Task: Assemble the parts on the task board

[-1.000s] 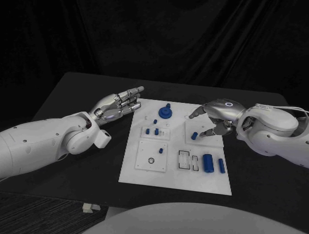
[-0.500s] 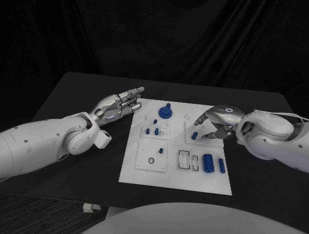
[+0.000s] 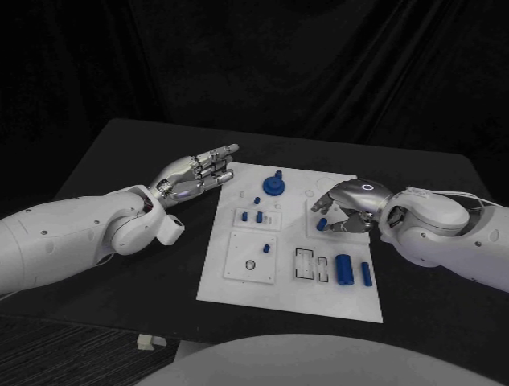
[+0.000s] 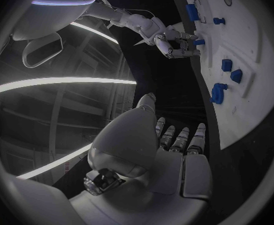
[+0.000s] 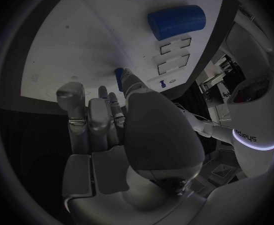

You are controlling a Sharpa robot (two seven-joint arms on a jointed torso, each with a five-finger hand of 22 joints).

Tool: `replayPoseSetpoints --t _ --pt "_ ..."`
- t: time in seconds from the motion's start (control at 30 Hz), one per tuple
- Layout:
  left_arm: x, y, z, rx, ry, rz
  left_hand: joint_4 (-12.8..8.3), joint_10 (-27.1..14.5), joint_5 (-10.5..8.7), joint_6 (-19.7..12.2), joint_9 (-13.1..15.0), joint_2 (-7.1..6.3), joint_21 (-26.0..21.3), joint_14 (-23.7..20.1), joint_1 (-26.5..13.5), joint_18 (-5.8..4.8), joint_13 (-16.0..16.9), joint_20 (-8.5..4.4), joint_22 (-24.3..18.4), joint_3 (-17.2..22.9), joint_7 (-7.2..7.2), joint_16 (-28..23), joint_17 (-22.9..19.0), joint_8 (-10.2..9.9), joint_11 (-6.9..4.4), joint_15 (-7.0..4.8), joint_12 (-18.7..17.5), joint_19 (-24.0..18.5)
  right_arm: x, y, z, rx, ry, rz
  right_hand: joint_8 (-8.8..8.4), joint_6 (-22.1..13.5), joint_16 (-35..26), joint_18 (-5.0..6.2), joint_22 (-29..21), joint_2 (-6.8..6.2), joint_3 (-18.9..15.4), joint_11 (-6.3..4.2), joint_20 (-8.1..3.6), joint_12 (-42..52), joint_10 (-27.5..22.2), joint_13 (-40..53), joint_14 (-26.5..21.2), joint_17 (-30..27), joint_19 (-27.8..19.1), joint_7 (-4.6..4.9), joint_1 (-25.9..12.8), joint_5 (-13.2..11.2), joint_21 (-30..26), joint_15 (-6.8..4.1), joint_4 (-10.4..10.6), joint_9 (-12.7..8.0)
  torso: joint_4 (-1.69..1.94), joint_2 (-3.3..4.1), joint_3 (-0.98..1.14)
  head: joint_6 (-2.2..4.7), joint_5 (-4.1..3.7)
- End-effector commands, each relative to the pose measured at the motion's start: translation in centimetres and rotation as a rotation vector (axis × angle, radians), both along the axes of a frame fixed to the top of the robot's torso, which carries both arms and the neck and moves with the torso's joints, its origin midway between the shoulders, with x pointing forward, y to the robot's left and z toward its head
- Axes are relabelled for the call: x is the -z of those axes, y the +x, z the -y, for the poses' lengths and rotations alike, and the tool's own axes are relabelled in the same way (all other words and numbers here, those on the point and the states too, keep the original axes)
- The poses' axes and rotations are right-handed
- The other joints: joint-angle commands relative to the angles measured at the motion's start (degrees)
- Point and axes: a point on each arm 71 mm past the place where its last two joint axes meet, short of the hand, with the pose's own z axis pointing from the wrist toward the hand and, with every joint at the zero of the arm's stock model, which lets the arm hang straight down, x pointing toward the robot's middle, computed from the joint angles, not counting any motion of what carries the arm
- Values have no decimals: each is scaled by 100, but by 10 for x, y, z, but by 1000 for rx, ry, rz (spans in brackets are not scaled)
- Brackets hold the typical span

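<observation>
The white task board (image 3: 280, 283) lies in the middle of the black table. On it a blue round part with a peg (image 3: 272, 186) stands at the far end, and small blue pegs (image 3: 252, 216) sit below it. Two blue cylinders (image 3: 343, 269) lie near the right edge. My right hand (image 3: 345, 204) hovers low over the board's upper right, fingers curled down around a small blue peg (image 5: 119, 78); the thumb tip lies against it, but I cannot tell whether the peg is gripped. My left hand (image 3: 196, 173) is open, fingers stretched out, beside the board's far left corner.
A black ring (image 3: 249, 264) lies in a square plate at the board's near left, and two rectangular slots (image 3: 312, 264) are beside the cylinders. Bare black table (image 3: 127, 153) surrounds the board. The left wrist view shows the board's top face tilted with my right hand (image 4: 169, 38) above it.
My right hand has moved left and lower over the board, and its fingers have curled in around the small blue peg. The left hand has stayed still.
</observation>
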Motion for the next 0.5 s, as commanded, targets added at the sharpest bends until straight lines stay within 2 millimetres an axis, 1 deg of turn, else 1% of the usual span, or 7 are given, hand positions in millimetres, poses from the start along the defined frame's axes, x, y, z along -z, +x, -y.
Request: replayPoseSetpoints --t 0.03,0.17,0.27,0.3,0.33,0.4,0.5 --pt "0 -1 2 9 -18 -2 -30 -14 21 4 5 5 13 -3 37 -31 7 0 -6 -10 49 -1 -1 17 43 30 2 23 1 0 -3 -13 25 6 17 14 23 -82 626 58 15 -5 -1 -33 71 -8 45 11 47 39 6 53 37 4 -51 11 -1 4 -3 -1 16" --pt "0 -1 2 11 -18 -3 -36 -14 25 4 5 8 14 -4 41 -34 7 0 -2 -7 50 -2 -2 17 44 31 1 25 3 0 -5 -18 24 -1 41 96 49 -88 641 87 37 -48 -21 -62 306 -5 67 34 73 68 -20 66 113 -28 -84 21 3 4 -3 -1 14" --pt "0 -1 2 12 -18 -4 -36 -14 25 4 5 8 14 -4 41 -34 7 0 -2 -7 50 -2 -2 17 44 31 1 25 4 0 -6 -20 21 -6 96 261 58 -89 645 105 83 -96 -53 -84 529 -1 81 40 85 108 -20 69 144 -67 -95 42 3 3 -5 -1 18" --pt "1 -1 2 12 -18 -5 -36 -14 25 4 5 8 14 -4 41 -34 7 0 -2 -7 50 -2 -2 17 44 31 1 25 5 0 -6 -21 20 -8 134 382 55 -94 648 107 128 -106 -67 -136 600 -11 85 37 90 114 -2 87 159 -80 -102 56 3 3 -5 -1 19" --pt "1 -1 2 13 -18 -5 -43 -14 29 2 5 14 14 -5 46 -38 7 1 -4 -1 51 -2 -2 17 46 32 0 26 5 0 -7 -22 19 -10 143 418 58 -94 648 111 148 -111 -71 -153 625 -12 87 40 91 111 6 98 163 -84 -102 60 1 5 -5 -1 21" --pt "1 -1 3 13 -17 -6 -47 -15 32 1 4 17 14 -5 49 -40 7 1 -5 3 52 -2 -2 16 47 33 0 27 5 0 -7 -22 18 -12 176 559 46 -95 646 112 233 -115 -83 -222 712 -18 87 26 88 143 45 158 159 -91 -110 70 0 6 -5 -1 24" --pt "1 -1 3 14 -17 -7 -59 -15 39 3 5 29 15 -4 58 -48 7 1 -3 14 55 -2 -1 17 51 35 -1 31 6 0 -6 -22 16 -15 238 794 38 -100 647 94 353 -91 -80 -323 785 -22 86 17 84 158 95 219 166 -77 -128 94 -1 6 -4 -1 27"
